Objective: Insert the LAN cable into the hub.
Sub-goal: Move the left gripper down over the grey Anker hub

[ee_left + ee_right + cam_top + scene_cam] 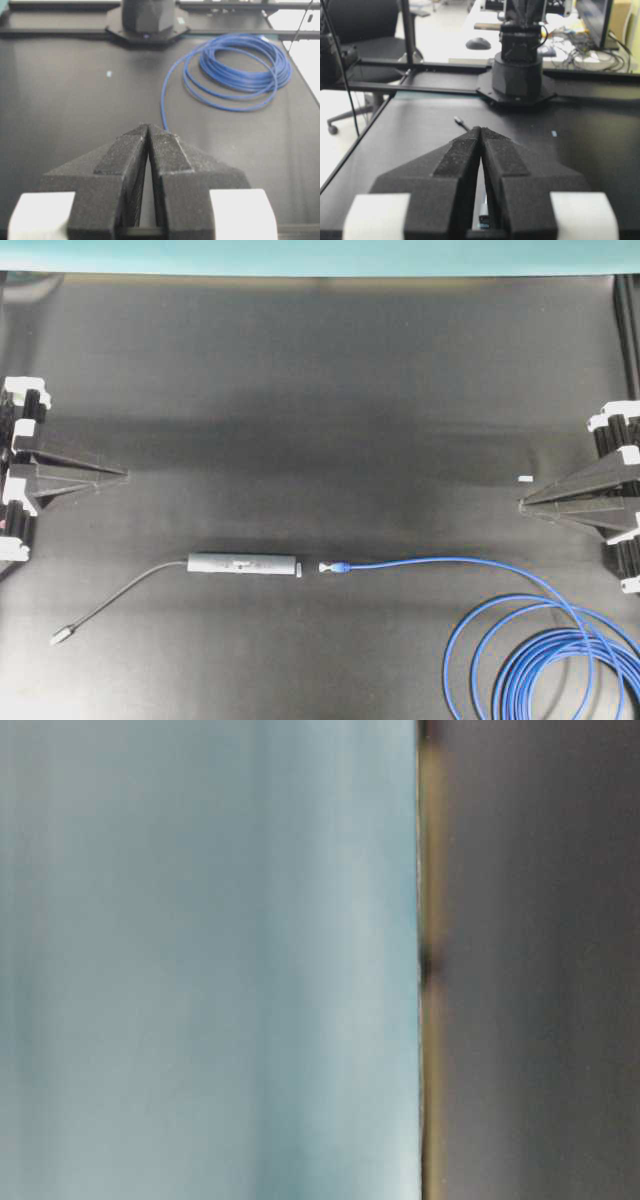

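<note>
The hub (243,564), a slim silver-grey bar, lies on the black table in the overhead view, and its thin grey tail cable (130,592) runs left to a small silver plug (62,636). The LAN cable (450,562) is bright blue; its clear plug (330,567) lies in line with the hub's right end, a small gap apart. The rest is coiled (560,660) at the bottom right. My left gripper (124,475) is shut and holds nothing, up-left of the hub. My right gripper (522,502) is shut and holds nothing, above the cable. The coil (245,65) shows beyond my left gripper (148,126). The tail's plug (458,120) shows beyond my right gripper (480,129).
A small white scrap (524,478) lies on the table near my right gripper. The opposite arm's base (147,17) stands at the far end of the left wrist view. A teal edge (320,255) borders the table's back. The table-level view is blurred.
</note>
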